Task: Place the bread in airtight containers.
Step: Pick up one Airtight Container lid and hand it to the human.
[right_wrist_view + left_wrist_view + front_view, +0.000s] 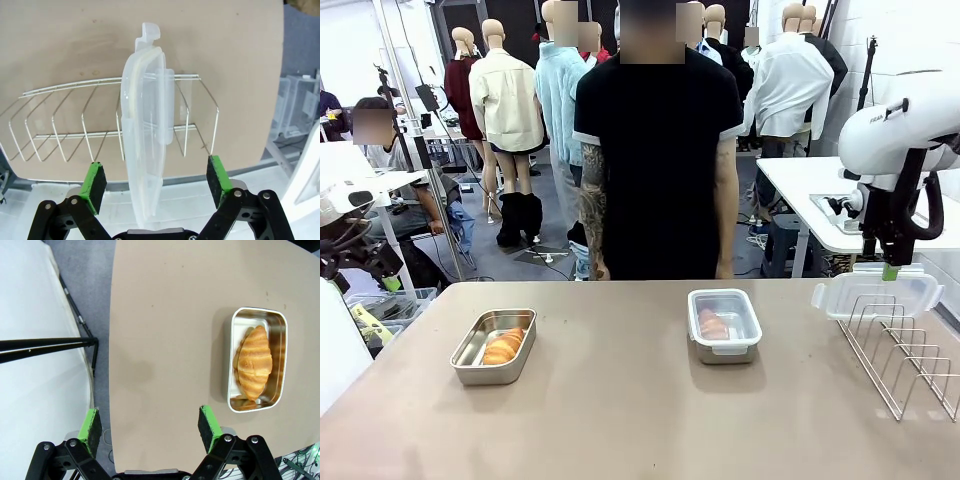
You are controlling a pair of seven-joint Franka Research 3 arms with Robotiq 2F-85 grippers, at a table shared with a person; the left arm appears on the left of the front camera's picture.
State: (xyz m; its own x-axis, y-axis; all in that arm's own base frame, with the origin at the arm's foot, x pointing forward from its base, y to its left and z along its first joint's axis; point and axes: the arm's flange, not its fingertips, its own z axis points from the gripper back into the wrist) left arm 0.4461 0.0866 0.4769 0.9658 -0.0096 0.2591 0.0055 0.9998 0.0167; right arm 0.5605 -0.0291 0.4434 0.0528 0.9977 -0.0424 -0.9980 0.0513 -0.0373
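Two croissants (504,347) (712,325); two steel boxes (494,346) (724,325); one loose lid (875,295)

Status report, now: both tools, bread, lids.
Left tool open over the table edge, empty. Right tool open, straddling the spare lid in the wire rack. One croissant boxed and lidded; other croissant in open box. Nothing blocking.

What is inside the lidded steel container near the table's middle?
A croissant shows through the clear lid of the container. The lid blurs it, so its far side and the box floor stay hidden.
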